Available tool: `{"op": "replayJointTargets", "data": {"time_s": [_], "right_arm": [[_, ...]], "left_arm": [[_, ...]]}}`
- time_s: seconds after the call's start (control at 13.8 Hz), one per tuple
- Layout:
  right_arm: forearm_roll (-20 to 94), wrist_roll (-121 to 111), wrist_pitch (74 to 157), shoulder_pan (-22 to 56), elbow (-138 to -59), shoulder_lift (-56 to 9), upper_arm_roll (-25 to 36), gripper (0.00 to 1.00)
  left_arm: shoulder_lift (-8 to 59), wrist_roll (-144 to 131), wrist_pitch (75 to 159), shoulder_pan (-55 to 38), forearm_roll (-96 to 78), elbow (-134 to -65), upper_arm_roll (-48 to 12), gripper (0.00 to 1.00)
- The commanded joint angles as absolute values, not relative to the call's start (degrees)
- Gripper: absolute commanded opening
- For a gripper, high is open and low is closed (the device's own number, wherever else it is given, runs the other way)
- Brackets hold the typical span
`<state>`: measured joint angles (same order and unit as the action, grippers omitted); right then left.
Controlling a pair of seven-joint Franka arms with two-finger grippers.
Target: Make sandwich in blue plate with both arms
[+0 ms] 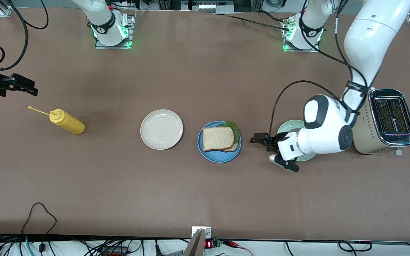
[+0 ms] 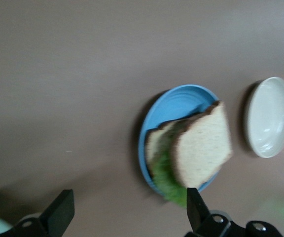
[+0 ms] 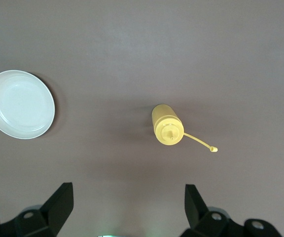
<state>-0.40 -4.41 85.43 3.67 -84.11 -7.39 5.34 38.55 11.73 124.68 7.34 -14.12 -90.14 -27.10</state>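
Brown table: mustard bottle, cream plate, blue plate, mint plate (mostly hidden), toaster.

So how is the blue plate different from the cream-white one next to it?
The blue plate carries the sandwich; the cream-white plate has nothing on it. The blue plate lies nearer the left arm's end of the table, the cream-white plate nearer the yellow bottle. Both are round, rimmed and look alike in size.

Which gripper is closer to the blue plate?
Left. The left gripper hangs open just beside the blue plate, toward the mint plate. The right gripper waits open past the mustard bottle.
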Motion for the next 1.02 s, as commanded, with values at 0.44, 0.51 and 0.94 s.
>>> {"op": "replayJointTargets", "data": {"time_s": [0.44,0.51,0.94], "right_arm": [[0.6,-3.7,85.3,1.1,-84.5,-7.0,5.9,1.00],[0.6,-3.7,85.3,1.2,-84.5,-6.9,5.9,1.00],[1.3,-1.5,85.5,1.3,-84.4,-7.0,5.8,1.00]], "left_arm": [[25.9,0.5,113.4,-1.3,1.8,-85.4,-8.3,1.00],[24.2,2.4,113.3,-3.0,1.5,-85.4,-3.7,1.00],[12.1,-0.4,100.9,1.8,1.3,-87.7,-2.2,1.00]]}}
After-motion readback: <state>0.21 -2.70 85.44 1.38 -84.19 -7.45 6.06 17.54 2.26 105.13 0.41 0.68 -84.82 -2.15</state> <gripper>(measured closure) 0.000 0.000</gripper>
